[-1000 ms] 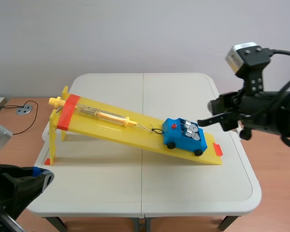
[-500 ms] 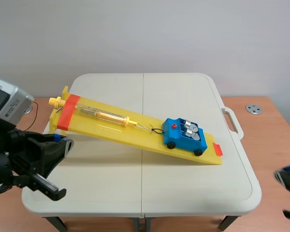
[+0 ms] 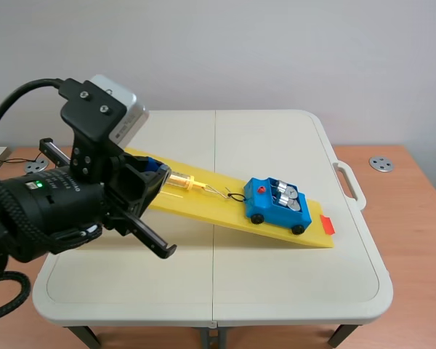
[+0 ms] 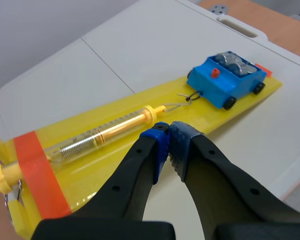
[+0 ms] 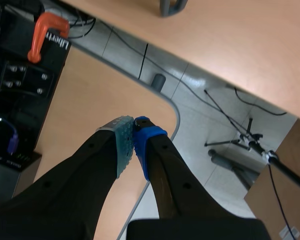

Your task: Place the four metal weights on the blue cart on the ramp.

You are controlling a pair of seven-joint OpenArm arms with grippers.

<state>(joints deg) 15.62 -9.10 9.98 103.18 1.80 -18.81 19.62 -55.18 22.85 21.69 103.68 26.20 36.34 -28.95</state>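
The blue cart (image 3: 276,205) stands near the low end of the yellow ramp (image 3: 218,209), hooked by a wire to a spring scale (image 3: 185,180). Several round metal weights (image 3: 288,196) sit in its bed. My left gripper (image 3: 154,169) hangs above the ramp's upper half, well short of the cart, and hides the ramp's top. In the left wrist view the gripper (image 4: 168,134) is shut on nothing, over the spring scale (image 4: 105,132), with the cart (image 4: 226,80) and weights (image 4: 234,60) ahead. My right gripper (image 5: 134,135) is shut on nothing, off the table above a wooden desk and floor.
The white folding table (image 3: 276,276) has a carry handle (image 3: 349,182) at its right edge. A red tape strip (image 3: 327,225) marks the ramp's foot. Black equipment (image 5: 20,85) and cables (image 5: 225,120) lie under the right gripper.
The left arm rose from the lower left corner and swung in over the ramp's upper end. The right arm dropped away from the cart and left the scene view. The cart stayed put.
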